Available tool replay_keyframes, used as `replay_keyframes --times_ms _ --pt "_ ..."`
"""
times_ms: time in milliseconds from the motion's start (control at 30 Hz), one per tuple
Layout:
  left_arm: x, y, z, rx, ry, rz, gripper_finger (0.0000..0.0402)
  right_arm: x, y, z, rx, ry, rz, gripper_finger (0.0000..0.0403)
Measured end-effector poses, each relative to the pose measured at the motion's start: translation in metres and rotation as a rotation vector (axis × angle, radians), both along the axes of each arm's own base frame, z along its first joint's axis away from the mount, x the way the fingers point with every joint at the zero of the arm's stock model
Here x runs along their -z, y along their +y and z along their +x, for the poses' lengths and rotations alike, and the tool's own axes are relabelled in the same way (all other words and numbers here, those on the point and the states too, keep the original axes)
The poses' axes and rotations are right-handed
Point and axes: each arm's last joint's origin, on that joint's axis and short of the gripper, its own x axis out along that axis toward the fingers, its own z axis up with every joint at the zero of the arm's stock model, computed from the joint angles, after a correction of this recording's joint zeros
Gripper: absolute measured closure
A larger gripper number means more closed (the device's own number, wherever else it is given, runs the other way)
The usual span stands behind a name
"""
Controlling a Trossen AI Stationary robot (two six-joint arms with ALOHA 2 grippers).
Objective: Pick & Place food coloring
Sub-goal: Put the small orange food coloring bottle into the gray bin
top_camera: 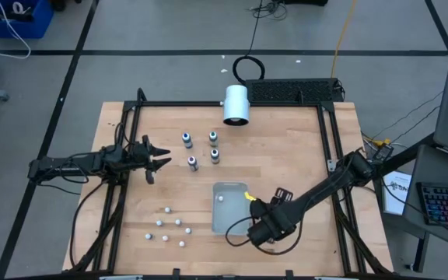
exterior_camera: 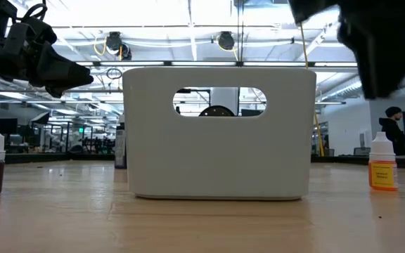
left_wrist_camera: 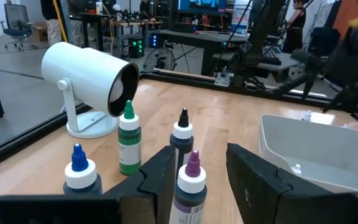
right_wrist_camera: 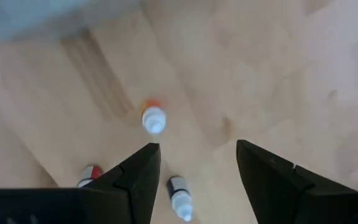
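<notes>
The left gripper (left_wrist_camera: 197, 171) is partly open, gripping nothing, its fingers on either side of the purple-capped bottle (left_wrist_camera: 188, 186), whose lower body is cut off at the frame edge. Just beyond it stand the other food coloring bottles: black-tipped (left_wrist_camera: 182, 134), green (left_wrist_camera: 128, 142) and blue (left_wrist_camera: 79, 172). Farther off lie the white cylinder (left_wrist_camera: 92, 78) and the white bin (left_wrist_camera: 316, 155). The right gripper (right_wrist_camera: 197, 165) is also released, over small white-capped bottles on the wood beside the bin (top_camera: 229, 208).
</notes>
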Motion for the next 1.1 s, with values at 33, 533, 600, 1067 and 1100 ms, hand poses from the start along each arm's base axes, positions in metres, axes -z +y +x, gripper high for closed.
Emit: replay_keyframes --times_ms 33,533,600,1067,1100 --pt "0.0 0.0 0.0 0.0 -0.002 0.0 0.0254 0.005 0.0 0.0 -0.009 0.004 0.018 0.0202" --pt "0.0 0.0 0.0 0.0 -0.002 0.0 0.0254 0.024 0.001 0.002 -0.086 -0.026 0.073 0.0202" --pt "0.0 0.0 0.0 0.0 -0.002 0.0 0.0254 0.024 -0.001 0.004 -0.095 -0.04 0.064 0.0202" --pt "0.0 0.0 0.0 0.0 -0.002 0.0 0.0254 0.044 -0.007 0.004 -0.082 -0.038 0.102 0.0202" --pt "0.0 0.0 0.0 0.0 -0.002 0.0 0.0254 0.046 -0.008 0.004 -0.079 -0.039 0.113 0.0202"
